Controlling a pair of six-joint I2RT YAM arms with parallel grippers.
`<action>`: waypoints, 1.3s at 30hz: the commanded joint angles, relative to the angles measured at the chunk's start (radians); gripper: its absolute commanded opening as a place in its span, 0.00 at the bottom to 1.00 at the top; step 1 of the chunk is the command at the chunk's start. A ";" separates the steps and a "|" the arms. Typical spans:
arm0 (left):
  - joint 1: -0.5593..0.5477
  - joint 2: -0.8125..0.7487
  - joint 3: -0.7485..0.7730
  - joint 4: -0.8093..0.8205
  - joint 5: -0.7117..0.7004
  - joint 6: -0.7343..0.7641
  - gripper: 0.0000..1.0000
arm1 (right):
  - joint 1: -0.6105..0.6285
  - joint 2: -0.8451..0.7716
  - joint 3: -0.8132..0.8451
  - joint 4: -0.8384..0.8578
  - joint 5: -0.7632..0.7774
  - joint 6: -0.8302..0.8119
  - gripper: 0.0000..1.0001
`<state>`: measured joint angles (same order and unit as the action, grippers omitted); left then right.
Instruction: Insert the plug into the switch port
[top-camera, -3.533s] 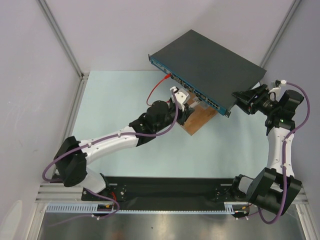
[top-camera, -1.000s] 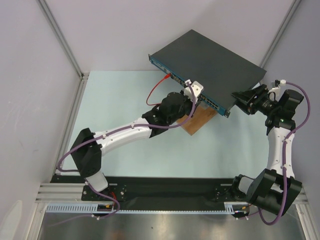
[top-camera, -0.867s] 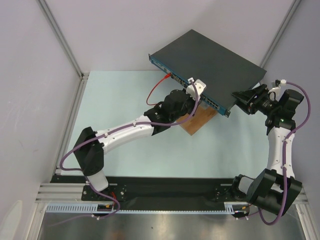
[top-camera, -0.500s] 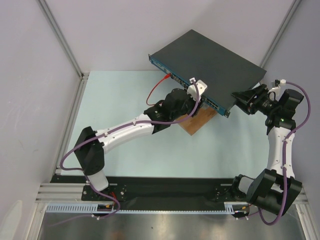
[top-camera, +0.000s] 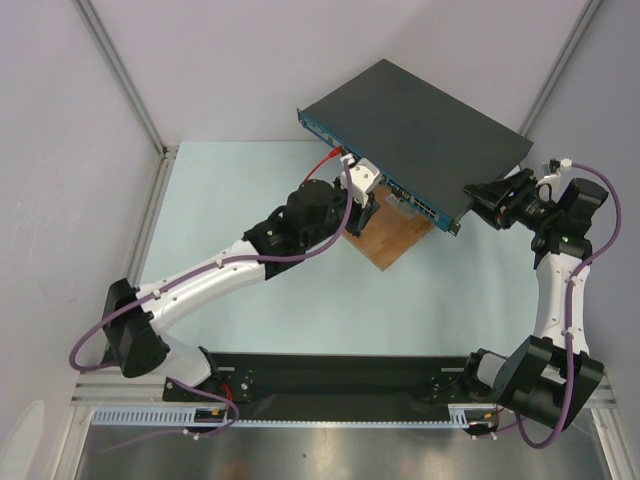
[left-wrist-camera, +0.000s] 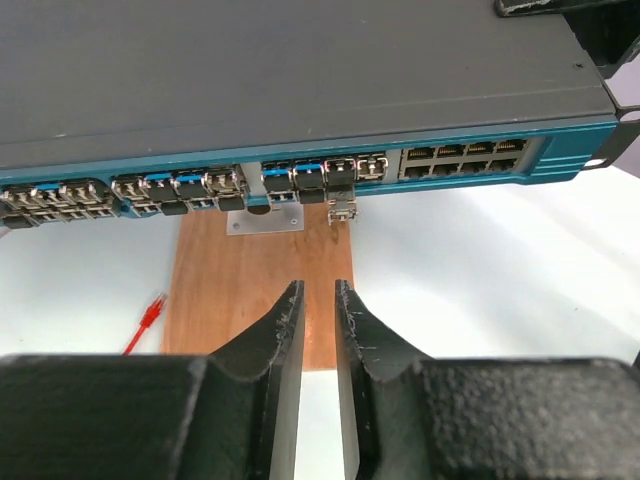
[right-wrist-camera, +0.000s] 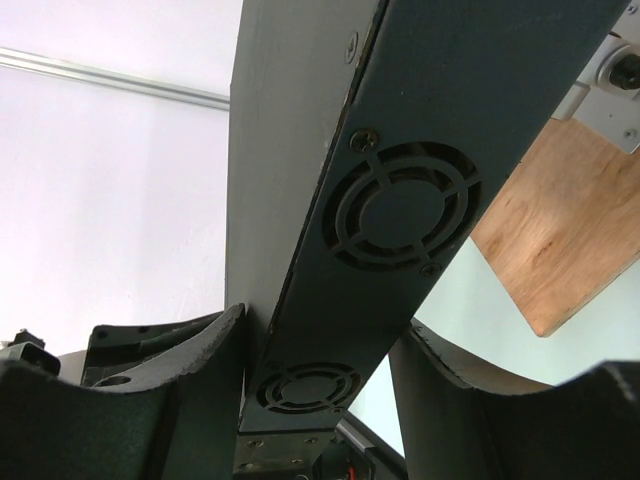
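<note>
Black and nearly pinched together, the left gripper (left-wrist-camera: 317, 292) hung empty over the near edge of the brown wooden board (left-wrist-camera: 250, 290), with only a thin gap between its jaws. Left of the board, a red cable end (left-wrist-camera: 148, 318) lay on the pale table (left-wrist-camera: 480, 280). Beyond, the small silver plug (left-wrist-camera: 342, 209) sat at a socket in the blue front of the switch (left-wrist-camera: 300, 80), jutting out above the board; whether it was fully home could not be told. At the switch's far right end, the right gripper (right-wrist-camera: 318, 335) clamped its vented side.
</note>
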<state>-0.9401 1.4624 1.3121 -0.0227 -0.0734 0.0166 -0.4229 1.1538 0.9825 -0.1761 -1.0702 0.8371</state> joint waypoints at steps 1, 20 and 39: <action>0.003 0.009 -0.001 0.020 0.027 -0.035 0.22 | 0.003 -0.006 0.030 0.023 -0.036 -0.135 0.00; 0.004 0.119 0.108 0.087 0.061 -0.056 0.14 | 0.001 0.001 0.035 -0.003 -0.040 -0.162 0.00; 0.023 0.211 0.188 0.144 0.023 -0.020 0.10 | -0.005 0.007 0.033 -0.031 -0.053 -0.197 0.00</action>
<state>-0.9325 1.6669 1.4300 0.0521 -0.0330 -0.0166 -0.4274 1.1633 0.9924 -0.2008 -1.0847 0.8097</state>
